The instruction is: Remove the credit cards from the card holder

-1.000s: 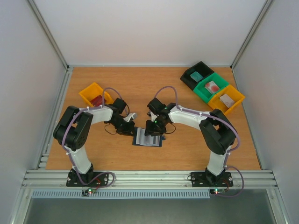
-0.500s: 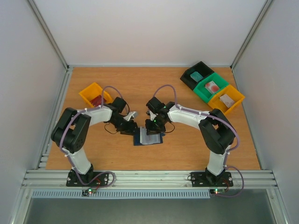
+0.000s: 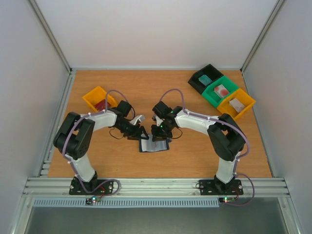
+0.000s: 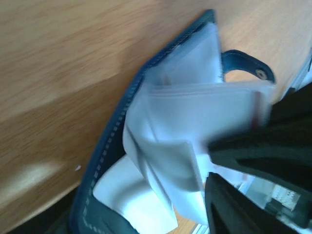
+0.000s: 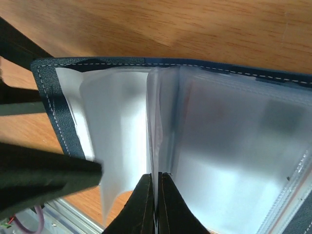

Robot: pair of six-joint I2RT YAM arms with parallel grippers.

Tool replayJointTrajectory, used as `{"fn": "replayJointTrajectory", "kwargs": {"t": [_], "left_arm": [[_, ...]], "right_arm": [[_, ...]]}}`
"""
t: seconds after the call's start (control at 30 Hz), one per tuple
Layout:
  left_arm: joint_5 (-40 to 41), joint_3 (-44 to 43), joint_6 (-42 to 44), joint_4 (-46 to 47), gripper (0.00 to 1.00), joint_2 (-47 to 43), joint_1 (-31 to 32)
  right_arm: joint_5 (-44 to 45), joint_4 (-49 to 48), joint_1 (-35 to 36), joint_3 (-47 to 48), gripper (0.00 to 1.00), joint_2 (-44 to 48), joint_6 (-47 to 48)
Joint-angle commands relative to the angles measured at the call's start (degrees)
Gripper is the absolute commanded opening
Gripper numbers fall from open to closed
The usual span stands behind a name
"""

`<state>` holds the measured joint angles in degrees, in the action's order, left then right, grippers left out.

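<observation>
From above, the open card holder (image 3: 155, 145) lies mid-frame on the surface (image 3: 204, 156), its upper edge hidden under the left hand (image 3: 138, 132) and right hand (image 3: 159, 135). Left wrist: blurred; fingers (image 4: 253, 152) spread beside the pale pockets (image 4: 195, 117). Right wrist: fingers (image 5: 142, 202) pressed together, pinching a clear pocket leaf (image 5: 122, 126); contents unreadable.

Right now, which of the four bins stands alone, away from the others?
The yellow bin on the left, which holds something red. The black bin, the green bin and the other yellow bin stand side by side in the far right corner.
</observation>
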<state>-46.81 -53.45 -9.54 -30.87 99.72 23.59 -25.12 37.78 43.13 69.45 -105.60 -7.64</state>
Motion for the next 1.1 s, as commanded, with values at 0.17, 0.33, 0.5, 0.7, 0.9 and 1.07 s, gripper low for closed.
{"fn": "replayJointTrajectory", "kwargs": {"t": [0.17, 0.33, 0.5, 0.7, 0.9, 1.07], "left_arm": [[3.0, 0.1, -0.2, 1.7, 0.17, 3.0, 0.6], [4.1, 1.3, 0.1, 2.5, 0.0, 1.3, 0.6], [4.9, 1.5, 0.1, 2.5, 0.0, 1.3, 0.6], [5.2, 1.7, 0.2, 2.4, 0.0, 1.4, 0.6], [5.2, 1.6, 0.2, 2.5, 0.0, 0.9, 0.6], [5.2, 1.8, 0.3, 2.6, 0.0, 0.7, 0.6]], "right_arm": [[-0.4, 0.4, 0.3, 0.6, 0.24, 1.3, 0.8], [-0.5, 0.4, -1.1, -1.5, 0.33, 4.4, 2.1], [-3.7, -0.3, -2.1, -3.1, 0.42, 6.5, 4.1], [-6.3, -3.3, -5.6, -7.2, 0.44, 9.6, 3.4], [-10.9, -8.3, -7.7, -9.2, 0.13, 8.1, 1.6], [-8.1, -7.6, -7.6, -9.2, 0.14, 6.0, 1.3]]}}
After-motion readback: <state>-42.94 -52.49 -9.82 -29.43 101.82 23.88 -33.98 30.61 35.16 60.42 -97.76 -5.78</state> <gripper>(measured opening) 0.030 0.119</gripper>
